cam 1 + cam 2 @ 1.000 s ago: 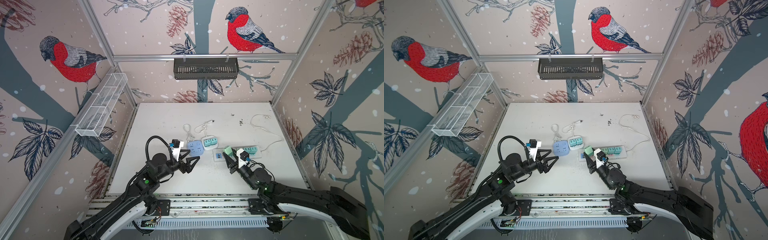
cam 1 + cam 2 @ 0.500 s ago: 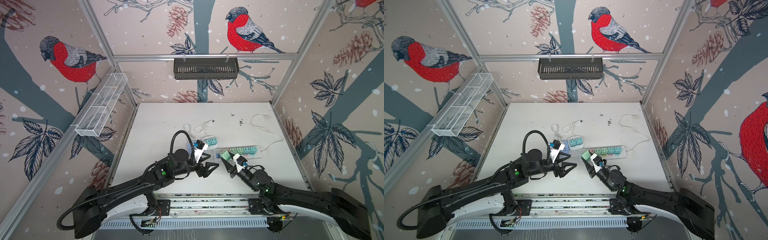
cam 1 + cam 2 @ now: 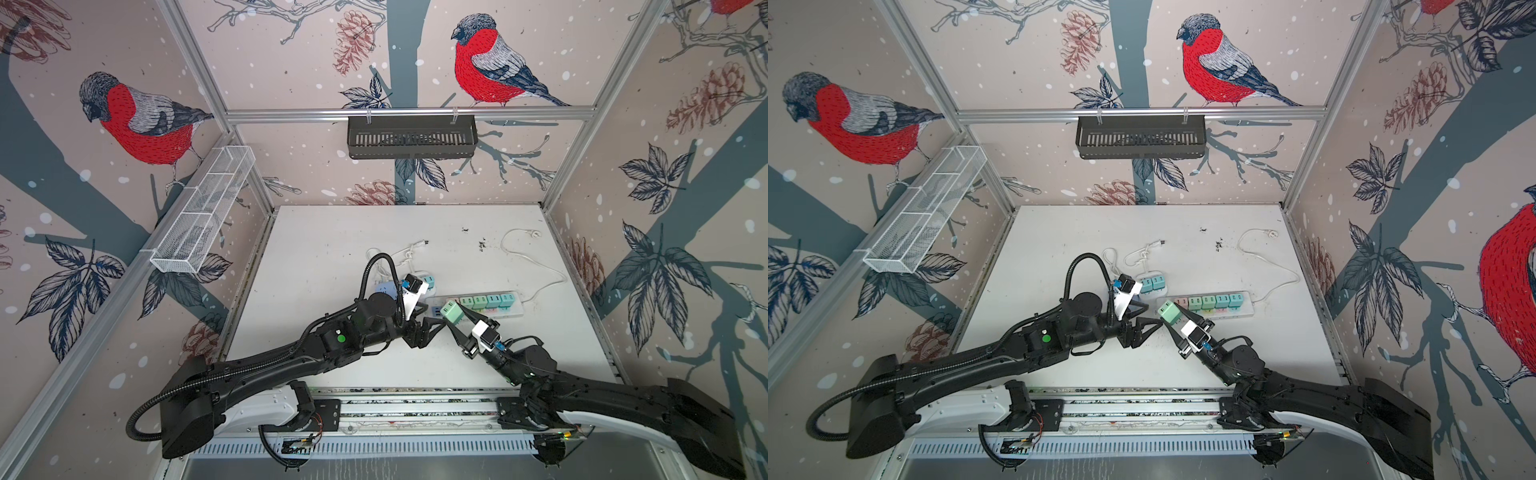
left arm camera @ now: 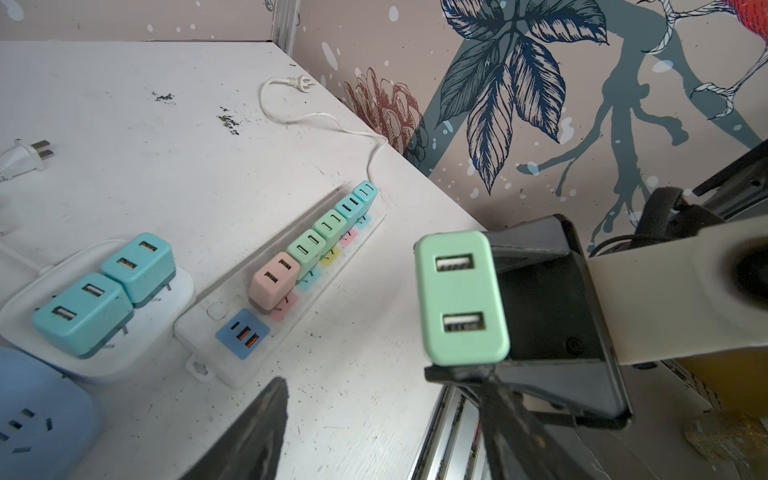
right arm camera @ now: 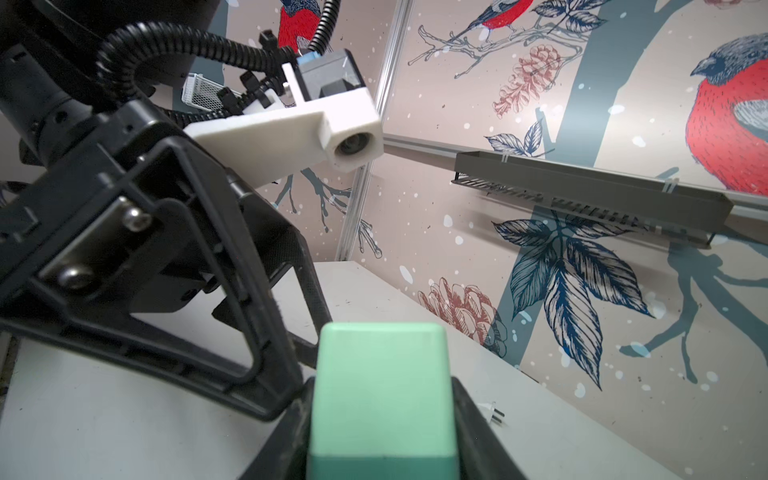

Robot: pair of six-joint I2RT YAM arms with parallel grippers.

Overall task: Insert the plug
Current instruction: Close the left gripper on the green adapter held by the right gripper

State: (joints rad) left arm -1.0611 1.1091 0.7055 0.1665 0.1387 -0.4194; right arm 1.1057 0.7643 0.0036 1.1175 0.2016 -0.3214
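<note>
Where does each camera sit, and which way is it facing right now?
Both top views: high above the front edge, looking down; both arms show, with the left gripper empty and the right gripper holding the mint-green USB charger.
Left wrist: faces the power strip and right wall; own fingers show.
Right wrist: faces the black hanging basket; own jaws and the left wrist camera show.
Shared: every view shows that charger.

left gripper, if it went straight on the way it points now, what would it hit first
Most likely the mint-green USB charger held in the right gripper: it sits just ahead of the left gripper, close to its tips. Whether the heights match exactly is hard to judge.
</note>
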